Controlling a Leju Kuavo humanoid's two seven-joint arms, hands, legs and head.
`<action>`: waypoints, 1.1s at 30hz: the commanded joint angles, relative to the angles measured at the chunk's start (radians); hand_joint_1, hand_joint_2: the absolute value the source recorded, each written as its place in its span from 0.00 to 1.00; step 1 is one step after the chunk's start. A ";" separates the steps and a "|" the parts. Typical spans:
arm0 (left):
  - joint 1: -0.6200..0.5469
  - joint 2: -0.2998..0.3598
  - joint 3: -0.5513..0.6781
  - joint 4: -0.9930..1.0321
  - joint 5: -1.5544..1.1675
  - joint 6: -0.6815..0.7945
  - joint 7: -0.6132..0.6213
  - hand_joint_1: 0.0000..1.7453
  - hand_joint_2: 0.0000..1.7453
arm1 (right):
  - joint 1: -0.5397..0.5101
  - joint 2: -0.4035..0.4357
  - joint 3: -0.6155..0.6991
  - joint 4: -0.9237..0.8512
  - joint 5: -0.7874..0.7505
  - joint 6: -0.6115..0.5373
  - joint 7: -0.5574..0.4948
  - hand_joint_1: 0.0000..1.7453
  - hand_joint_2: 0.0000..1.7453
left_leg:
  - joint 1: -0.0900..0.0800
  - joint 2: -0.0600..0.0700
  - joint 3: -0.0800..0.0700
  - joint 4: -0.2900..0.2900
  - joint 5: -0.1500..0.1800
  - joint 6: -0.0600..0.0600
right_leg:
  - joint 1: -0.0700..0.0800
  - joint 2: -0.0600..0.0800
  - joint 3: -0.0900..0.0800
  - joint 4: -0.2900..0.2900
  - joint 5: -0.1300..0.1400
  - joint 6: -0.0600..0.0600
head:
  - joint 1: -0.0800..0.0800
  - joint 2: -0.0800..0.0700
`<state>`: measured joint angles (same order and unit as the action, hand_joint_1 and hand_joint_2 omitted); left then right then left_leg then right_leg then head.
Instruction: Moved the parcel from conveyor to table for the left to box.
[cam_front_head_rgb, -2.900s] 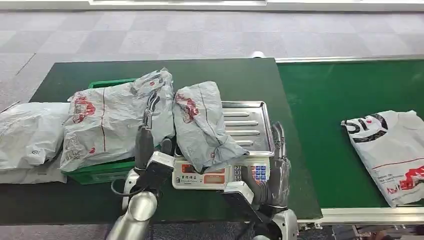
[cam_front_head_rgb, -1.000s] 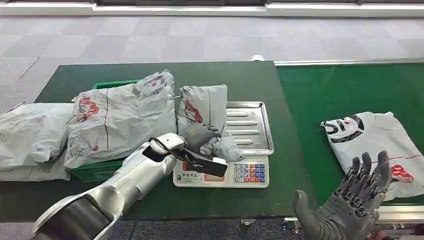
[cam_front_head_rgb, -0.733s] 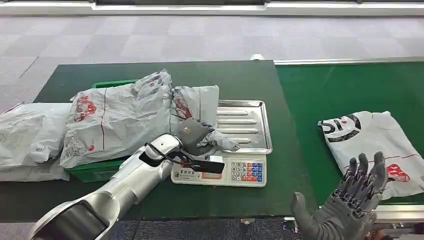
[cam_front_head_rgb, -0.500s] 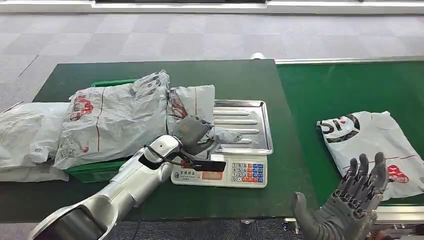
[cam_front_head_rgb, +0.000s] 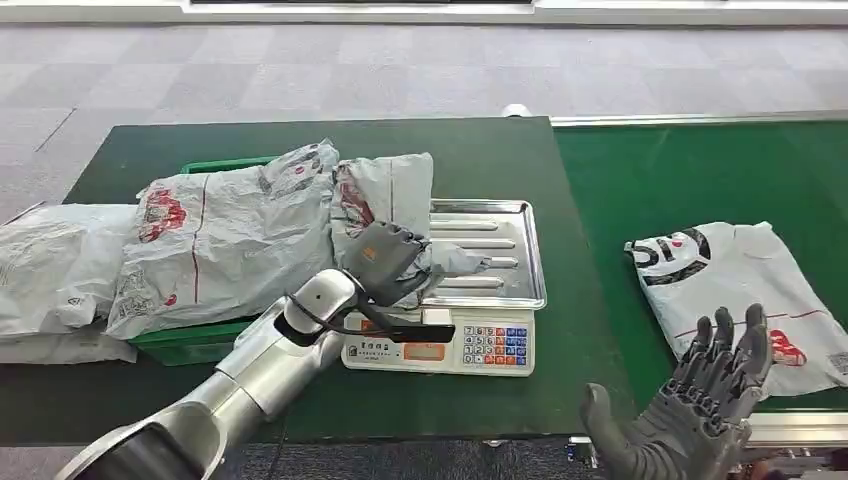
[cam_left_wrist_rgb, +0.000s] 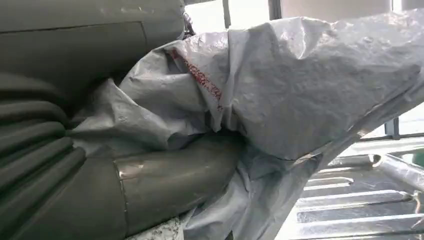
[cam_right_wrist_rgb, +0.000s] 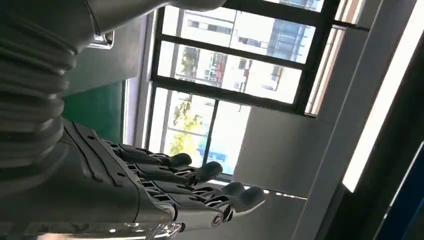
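Bare belt (cam_front_head_rgb: 680, 180) beyond white parcel (cam_front_head_rgb: 745, 285)

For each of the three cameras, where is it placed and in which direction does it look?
Head view: high on the body, looking forward and down at the table, scale and conveyor; both arms show, with the left robot hand gripping the grey parcel.
Left wrist view: behind the left robot hand, facing the crumpled parcel and scale tray.
Right wrist view: behind the right robot hand, facing windows.
Shared: the head and left wrist views both show the parcel and tray; the right robot hand shows in the head and right wrist views.
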<state>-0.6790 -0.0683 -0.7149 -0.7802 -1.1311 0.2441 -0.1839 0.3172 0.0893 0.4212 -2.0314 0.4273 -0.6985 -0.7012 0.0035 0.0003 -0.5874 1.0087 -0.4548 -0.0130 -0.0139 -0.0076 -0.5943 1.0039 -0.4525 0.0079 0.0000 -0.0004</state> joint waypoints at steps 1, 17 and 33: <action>0.024 0.063 -0.030 -0.215 -0.072 0.057 0.034 1.00 1.00 | -0.005 -0.018 0.010 0.059 0.004 0.000 0.003 0.00 1.00 | 0.001 0.001 0.002 -0.002 0.000 0.000 | 0.001 0.002 0.002 -0.003 0.001 -0.001 | 0.000 0.000; -0.050 0.085 0.219 -0.151 -0.271 0.184 0.118 1.00 1.00 | -0.046 0.025 -0.007 0.111 0.006 0.045 0.003 0.00 1.00 | 0.001 0.002 0.000 -0.001 0.000 0.000 | 0.001 0.002 -0.001 -0.001 0.001 -0.001 | 0.000 0.000; -0.160 0.121 0.352 0.200 -0.364 0.250 0.193 1.00 1.00 | -0.076 -0.004 0.016 0.159 -0.030 0.013 0.003 0.00 1.00 | 0.002 0.003 0.001 -0.002 0.001 -0.001 | 0.002 0.004 0.000 -0.002 0.002 -0.002 | 0.000 0.000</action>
<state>-0.7562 0.0351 -0.4299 -0.7896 -1.4714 0.4765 0.0054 0.2795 0.1076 0.4265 -1.9512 0.4017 -0.6809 -0.7011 0.0040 0.0007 -0.5890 1.0087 -0.4539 -0.0137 -0.0132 -0.0068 -0.5967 1.0045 -0.4525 0.0071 -0.0004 0.0000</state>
